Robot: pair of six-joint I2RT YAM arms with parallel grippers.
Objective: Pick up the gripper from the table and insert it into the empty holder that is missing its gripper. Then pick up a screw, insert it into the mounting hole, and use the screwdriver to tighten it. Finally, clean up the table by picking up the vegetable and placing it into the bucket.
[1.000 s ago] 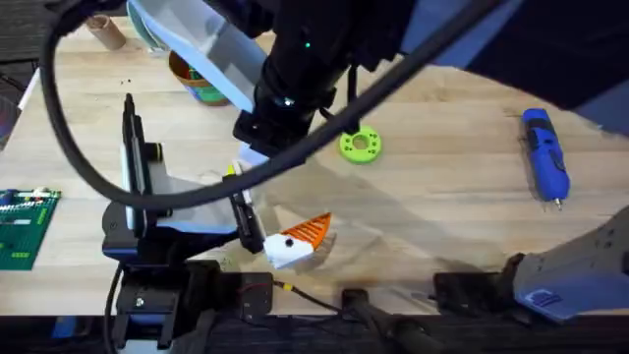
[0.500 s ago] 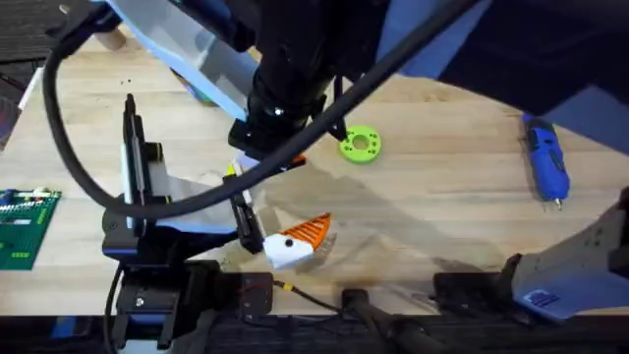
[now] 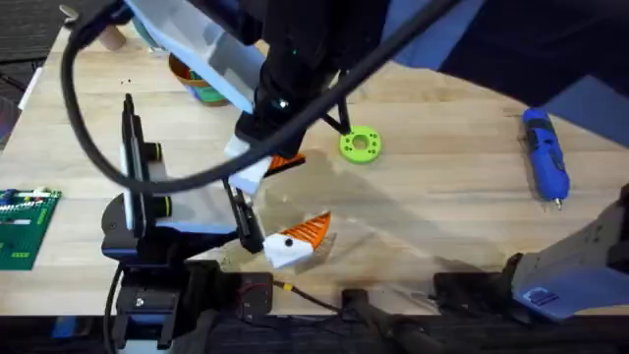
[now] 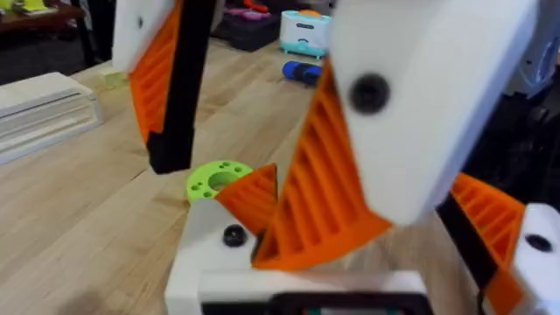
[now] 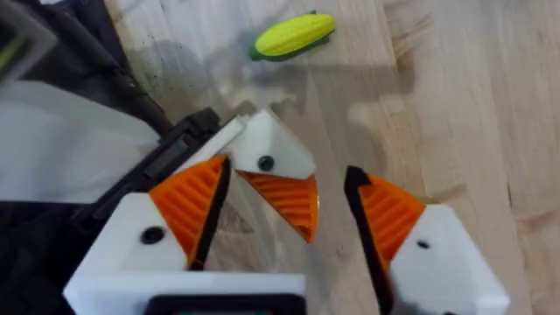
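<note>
Step one, by the look of it, right at the tail end. Orange tip point(image 5: 282, 199) tucked in under the holder point(image 5: 271, 149), which seems to be one finger of the left gripper point(image 4: 359, 188), down near the front edge of the table. Can't tell if it's pushed fully home.

Right gripper point(image 5: 287, 175) hanging over that spot, jaws wide apart, one pad either side of the holder and gripping nothing. Left jaws spread wide too, nothing pinched between them.

Next up, probably: back the right arm off without nudging the tip loose, then go hunting for a screw. Can't spot one anywhere. Needs a fine pinch and a straight drop into the mounting hole, then a reach to the screwdriver point(image 3: 545, 157), well off to the right. Corn point(image 5: 294, 35) lying on the wood beyond the holder, bucket point(image 3: 197, 84) at the far left. Cleanup not yet started.

Versus a second ago from overhead: right fingers tucked under the dark arm then, just an orange sliver showing half a second back, now white and orange both out in plain sight. Bucket mostly covered half a second ago, showing again now. Holder, disc and screwdriver in the same places.
</note>
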